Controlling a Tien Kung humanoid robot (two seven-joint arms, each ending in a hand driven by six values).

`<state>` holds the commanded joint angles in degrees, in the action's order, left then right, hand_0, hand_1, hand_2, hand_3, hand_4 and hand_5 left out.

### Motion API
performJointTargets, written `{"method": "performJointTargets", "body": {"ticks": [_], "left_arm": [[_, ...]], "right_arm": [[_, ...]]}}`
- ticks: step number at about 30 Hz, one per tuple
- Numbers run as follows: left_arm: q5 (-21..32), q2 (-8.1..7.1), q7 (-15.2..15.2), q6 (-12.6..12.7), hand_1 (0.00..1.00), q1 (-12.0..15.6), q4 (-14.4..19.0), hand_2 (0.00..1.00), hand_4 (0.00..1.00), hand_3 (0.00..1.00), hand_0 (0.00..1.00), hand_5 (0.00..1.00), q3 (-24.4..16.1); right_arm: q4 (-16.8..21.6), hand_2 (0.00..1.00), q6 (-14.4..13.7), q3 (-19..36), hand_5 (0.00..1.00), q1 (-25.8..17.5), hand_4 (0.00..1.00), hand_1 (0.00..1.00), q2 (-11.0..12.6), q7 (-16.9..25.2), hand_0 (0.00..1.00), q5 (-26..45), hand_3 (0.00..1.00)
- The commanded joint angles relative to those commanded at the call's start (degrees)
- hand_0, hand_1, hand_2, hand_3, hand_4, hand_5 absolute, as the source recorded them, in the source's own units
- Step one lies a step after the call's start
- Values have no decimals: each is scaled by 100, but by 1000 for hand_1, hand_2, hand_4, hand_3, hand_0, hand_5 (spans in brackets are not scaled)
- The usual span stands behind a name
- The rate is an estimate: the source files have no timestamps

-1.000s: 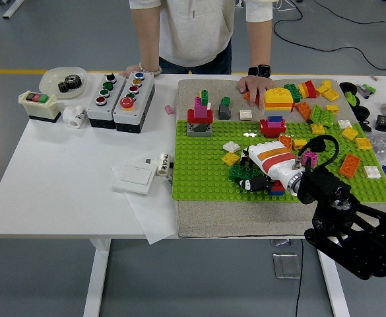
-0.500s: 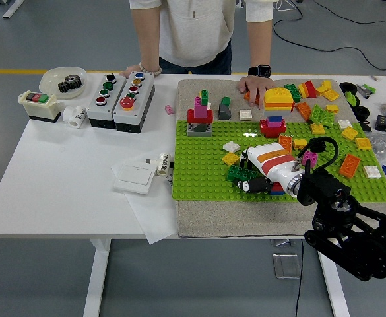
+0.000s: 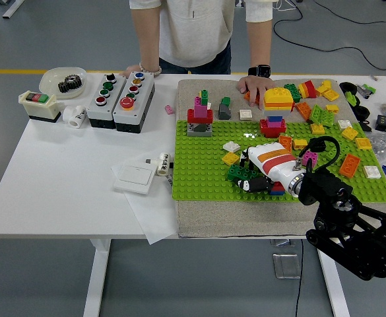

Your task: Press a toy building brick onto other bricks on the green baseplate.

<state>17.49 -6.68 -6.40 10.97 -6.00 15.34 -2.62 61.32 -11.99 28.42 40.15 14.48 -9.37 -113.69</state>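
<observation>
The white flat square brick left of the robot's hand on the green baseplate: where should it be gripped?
Pinch the white flat square brick by its two opposite side edges from above; it lies low on the green baseplate, with a yellow brick close in front.

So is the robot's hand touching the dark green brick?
Touching. In the head view, the right hand rests its black fingertips directly on the dark green brick, no gap visible.
</observation>
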Motion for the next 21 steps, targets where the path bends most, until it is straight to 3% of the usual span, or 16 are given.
{"method": "performJointTargets", "body": {"ticks": [11, 21], "left_arm": [[5, 4, -5, -2, 621, 2, -2, 783, 852, 804, 539, 809, -4], [10, 2, -2, -3, 621, 0, -3, 783, 855, 804, 539, 813, 1]], "right_arm": [[104, 411, -23, 22, 444, -13, 621, 286, 40, 55, 168, 20, 487], [419, 411, -139, 55, 440, -23, 614, 285, 144, 210, 168, 52, 486]]}}
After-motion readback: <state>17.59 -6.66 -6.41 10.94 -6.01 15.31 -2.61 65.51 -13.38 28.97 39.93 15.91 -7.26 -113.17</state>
